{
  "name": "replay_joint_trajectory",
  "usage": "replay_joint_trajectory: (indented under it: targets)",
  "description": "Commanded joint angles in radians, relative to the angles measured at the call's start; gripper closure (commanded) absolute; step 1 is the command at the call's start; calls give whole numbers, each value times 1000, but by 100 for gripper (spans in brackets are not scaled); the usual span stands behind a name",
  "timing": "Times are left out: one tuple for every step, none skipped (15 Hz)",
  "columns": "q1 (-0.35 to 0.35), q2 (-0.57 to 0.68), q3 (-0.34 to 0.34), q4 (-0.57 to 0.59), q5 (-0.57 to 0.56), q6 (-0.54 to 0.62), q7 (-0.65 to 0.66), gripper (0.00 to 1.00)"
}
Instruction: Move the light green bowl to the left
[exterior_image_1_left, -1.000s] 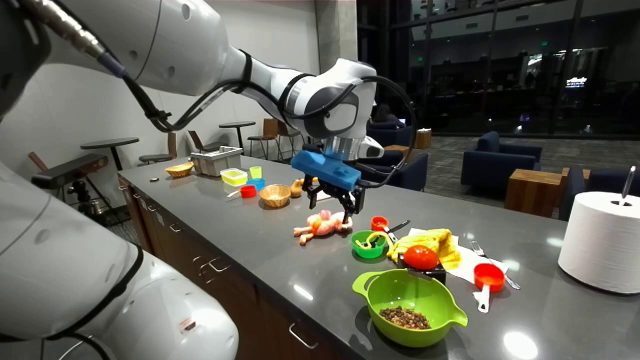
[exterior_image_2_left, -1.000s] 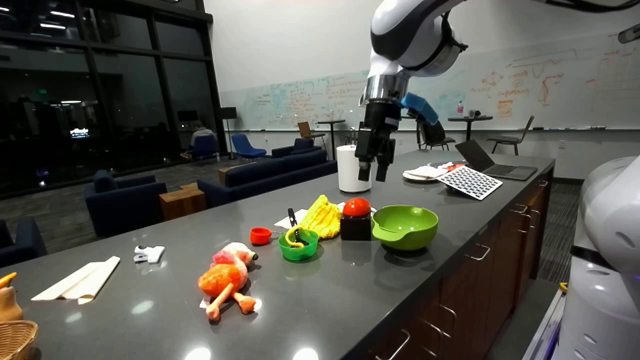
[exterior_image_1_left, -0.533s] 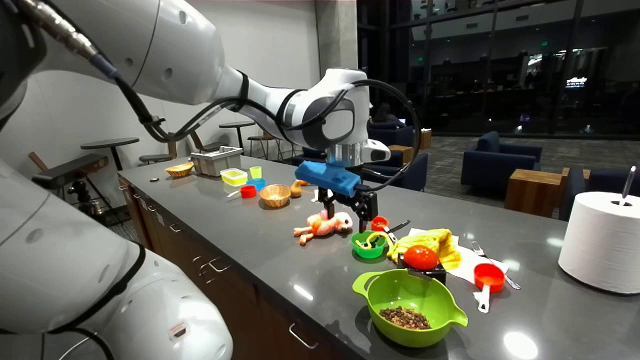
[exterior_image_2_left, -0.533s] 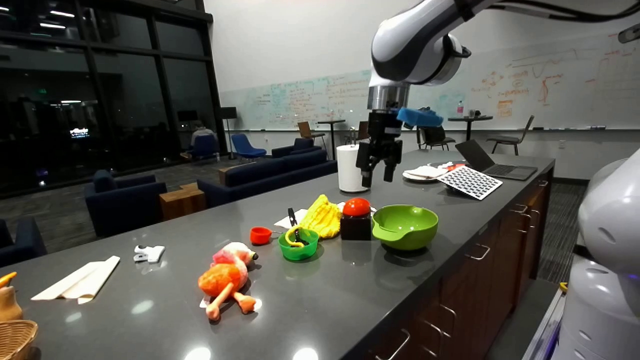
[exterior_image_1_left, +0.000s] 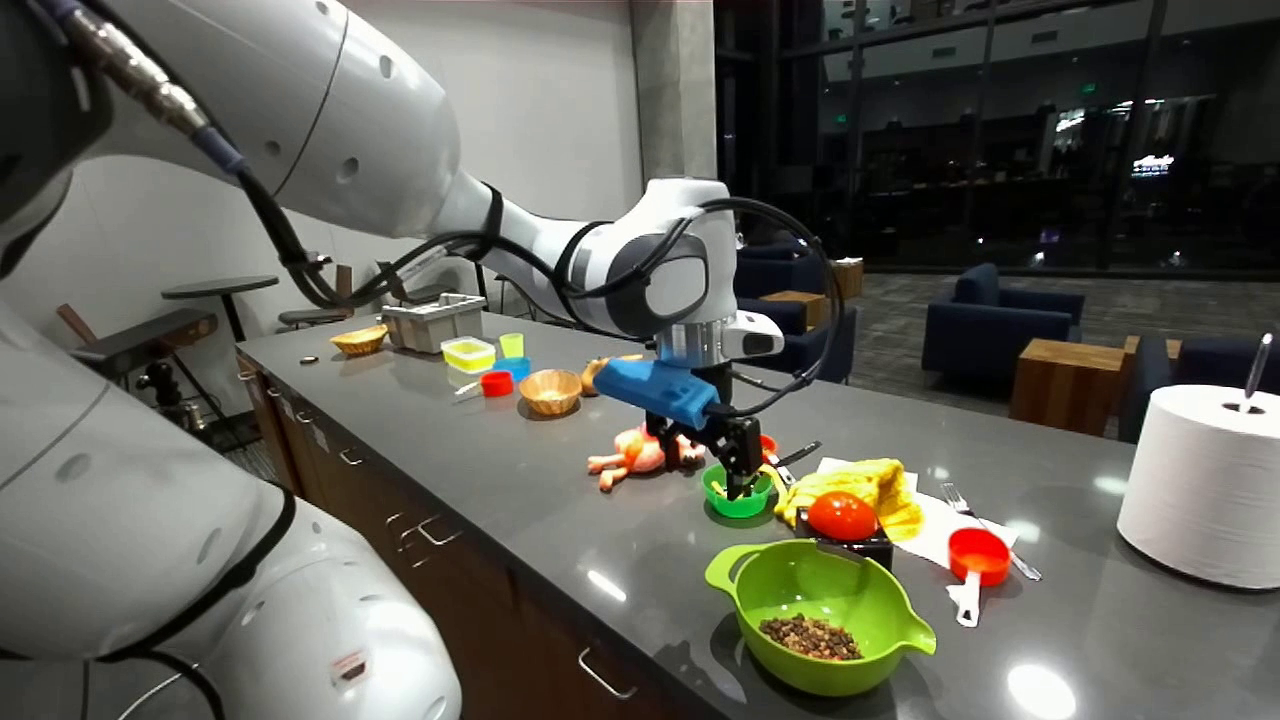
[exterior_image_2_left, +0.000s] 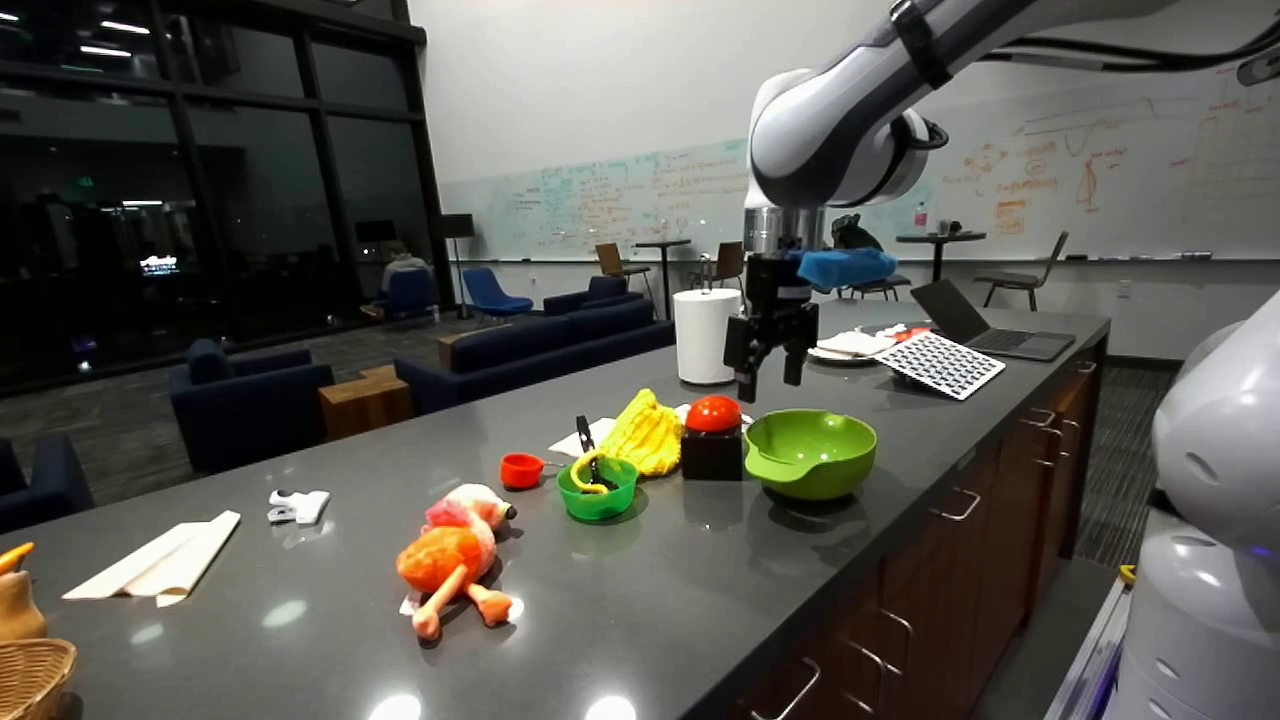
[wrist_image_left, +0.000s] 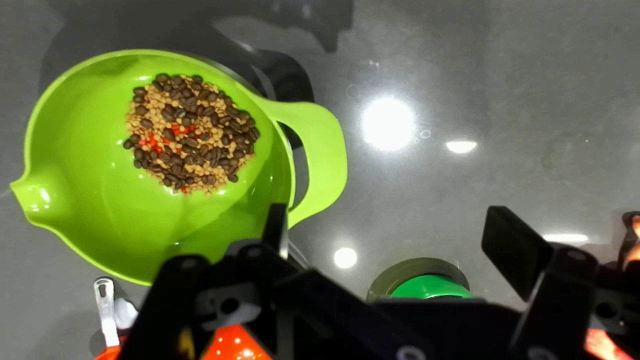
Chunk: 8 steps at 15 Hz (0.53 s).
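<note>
The light green bowl (exterior_image_1_left: 870, 600) stands upright on the counter near its front edge. It has a handle and a spout, and it also shows in an exterior view (exterior_image_2_left: 820, 480). In the wrist view the bowl (wrist_image_left: 85, 130) lies at left, with brown beans and tan and red bits inside and its handle pointing right. My gripper (exterior_image_1_left: 703, 478) is open and empty, in the air above and beside the bowl, near the dark green cup. It also shows in an exterior view (exterior_image_2_left: 770, 386) and the wrist view (wrist_image_left: 387, 222), where one finger overlaps the bowl's rim; contact does not show.
A black box with a red dome (exterior_image_2_left: 713, 450) stands beside the bowl. The dark green cup (exterior_image_2_left: 600, 505), yellow cloth (exterior_image_2_left: 640, 435), plush flamingo (exterior_image_2_left: 450, 550), red cup (exterior_image_2_left: 520, 470) and red scoop (exterior_image_1_left: 978, 555) lie around. A paper roll (exterior_image_1_left: 1200, 490) stands farther off.
My gripper has come down and, in an exterior view, shifted right from over the plush toward the dark green cup. It stays open. The bowl has not moved.
</note>
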<state>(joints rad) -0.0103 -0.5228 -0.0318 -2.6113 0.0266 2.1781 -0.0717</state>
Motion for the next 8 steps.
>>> replay_joint_trajectory:
  targets:
    - [2,-1,1,2,-2,-2,2,0]
    - [2,-2,1,2,-2,-2,2,0]
    - [2,11,0,8,-1,-5,2,0]
    - [3,23,-6,11,4,-2,-4,0]
    - [3,41,-12,17,10,-3,-11,0]
    - [5,55,-21,24,21,-7,-18,0]
    - [5,65,-29,30,32,-11,-22,0]
    - [5,76,-40,33,46,-10,-29,0]
